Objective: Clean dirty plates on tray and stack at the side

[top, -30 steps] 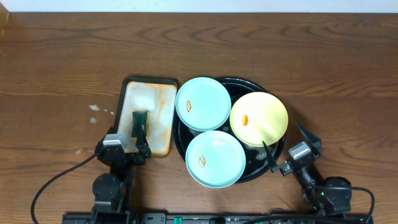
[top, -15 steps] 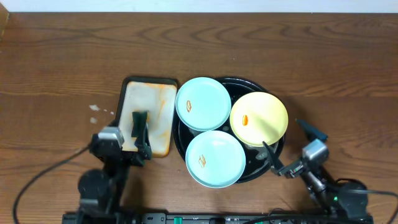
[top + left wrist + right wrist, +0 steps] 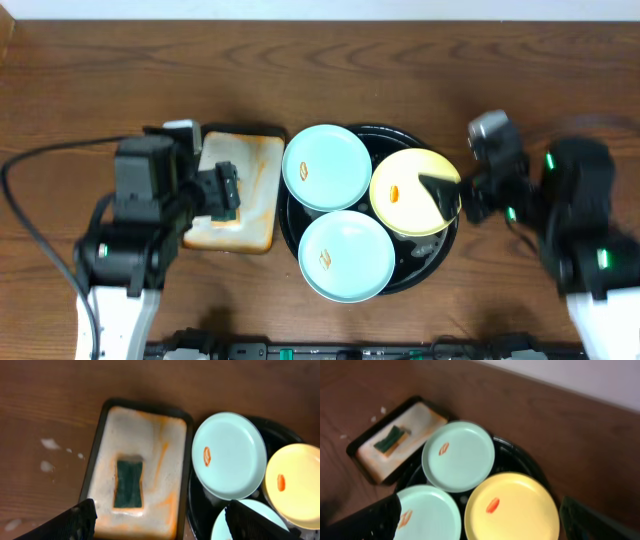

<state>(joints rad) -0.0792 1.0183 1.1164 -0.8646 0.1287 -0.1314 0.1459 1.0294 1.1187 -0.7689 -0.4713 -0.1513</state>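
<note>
Brown wood grain runs across the table [image 3: 100, 80]. From above, a round black tray [image 3: 400, 132] sits at its middle with all three plates on it. The upper mint plate [image 3: 327, 167] overhangs the tray's left rim. The yellow plate [image 3: 405, 205] lies to the right, and the lower mint plate [image 3: 346, 256] juts past the near rim. The three crowd edge to edge, and each has a small orange smudge. Just left of the black tray lies a rectangular cream tray [image 3: 250, 165] stained orange. The left hand [image 3: 222, 192] hangs over it, and from up here I cannot tell how its fingers stand. The right hand [image 3: 455, 192] reaches in from the right, one dark finger over the yellow plate's edge. White flecks [image 3: 152, 173] dot the wood left of the cream tray.

Looking through the left wrist camera, the left hand [image 3: 161, 507] is spread wide and holds nothing. Its two dark fingers sit in the bottom corners. Between them, lower down, a green sponge [image 3: 128, 484] lies flat in the cream tray [image 3: 150, 435].

Through the right wrist camera, the right hand [image 3: 481, 505] is also spread wide and empty. It is above the black tray [image 3: 520, 457], with the yellow plate [image 3: 512, 507] nearest. Both mint plates lie to the left, and the sponge [image 3: 390, 440] on its tray lies beyond them.
</note>
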